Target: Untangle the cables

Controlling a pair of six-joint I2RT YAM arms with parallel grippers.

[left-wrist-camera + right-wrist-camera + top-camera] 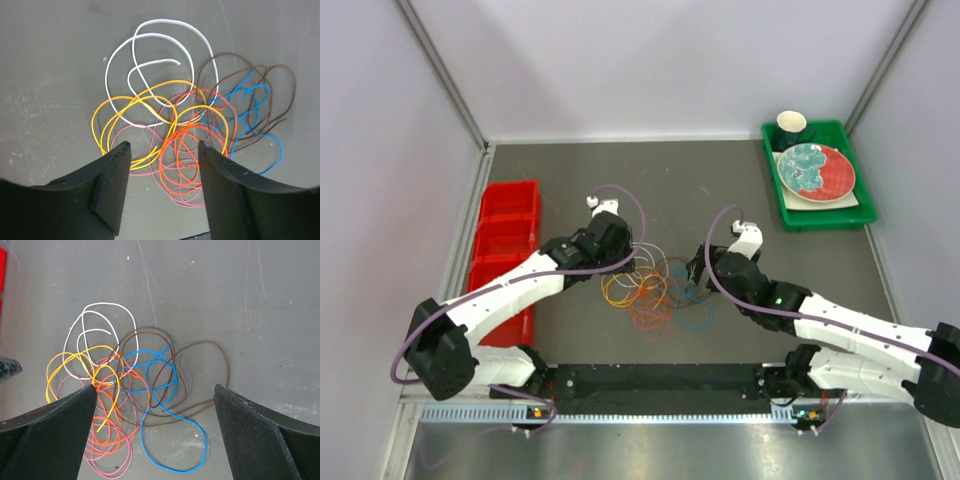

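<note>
Grey bench (670, 180) holds six tangled cables (652, 290), one per colour, between left gripper (164, 146) and right gripper (155, 387), both with jaws apart

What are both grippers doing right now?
Left gripper: open, jaws apart above the tangled thin coloured wire loops, holding nothing.
Right gripper: open wide, holding nothing.

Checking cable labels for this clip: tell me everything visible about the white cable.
The white cable is a thin, plastic-looking wire, coiled in about two rounded loops, one free end curling inside them. It lies flat on the dark grey table, at the pile's back edge. Its near arc crosses the orange-yellow cable; its far arc rests on bare table.
</note>
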